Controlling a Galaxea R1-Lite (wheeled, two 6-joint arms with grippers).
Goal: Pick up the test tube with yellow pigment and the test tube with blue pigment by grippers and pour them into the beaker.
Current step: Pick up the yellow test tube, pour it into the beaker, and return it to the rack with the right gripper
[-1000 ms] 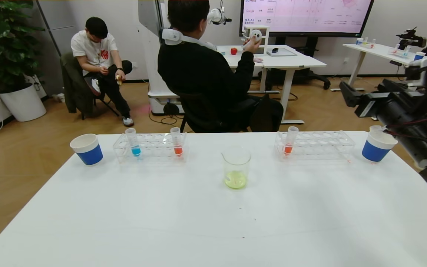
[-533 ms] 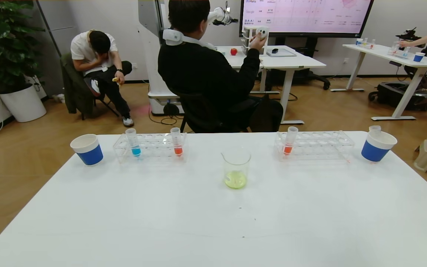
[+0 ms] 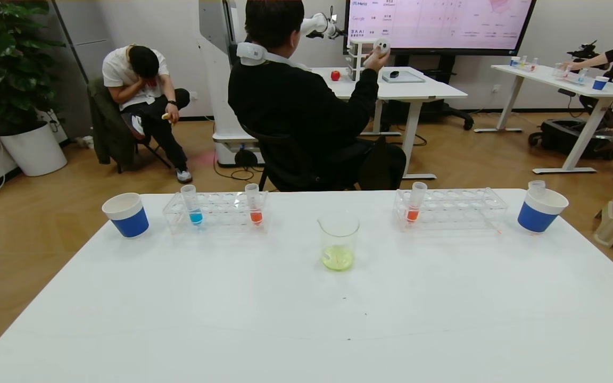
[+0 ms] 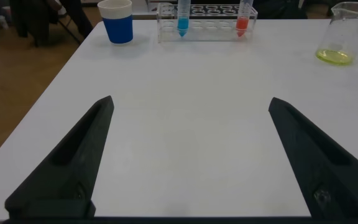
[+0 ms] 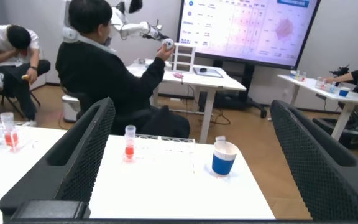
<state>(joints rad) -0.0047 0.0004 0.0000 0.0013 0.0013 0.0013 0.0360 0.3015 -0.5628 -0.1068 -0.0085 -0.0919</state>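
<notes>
Two clear racks stand along the far edge of the white table [image 3: 189, 298], one toward the robot's left [image 3: 216, 211] and one toward its right [image 3: 450, 208], each with a blue-and-white paper cup beyond its outer end. Between them and a little nearer the robot sits the beaker [image 3: 339, 240], upright, with a shallow yellow-green pool already in its bottom. The test tube with blue pigment [image 3: 191, 205] stands upright in the left rack, at the end nearest the left cup [image 3: 125, 214], its long axis vertical and its open mouth up; an orange-red tube [image 3: 254, 204] stands at the rack's other end. The left gripper [image 4: 188, 162] hovers low over the near part of the table with its jaws spread wide and nothing between them; the blue tube lies well ahead of it, so this arm is plainly the nearer one for that pick. The right gripper [image 5: 191, 155] is likewise wide and empty, raised off to the right. A clear tube seems to poke from the right cup [image 3: 542, 210], possibly the emptied yellow one.
</notes>
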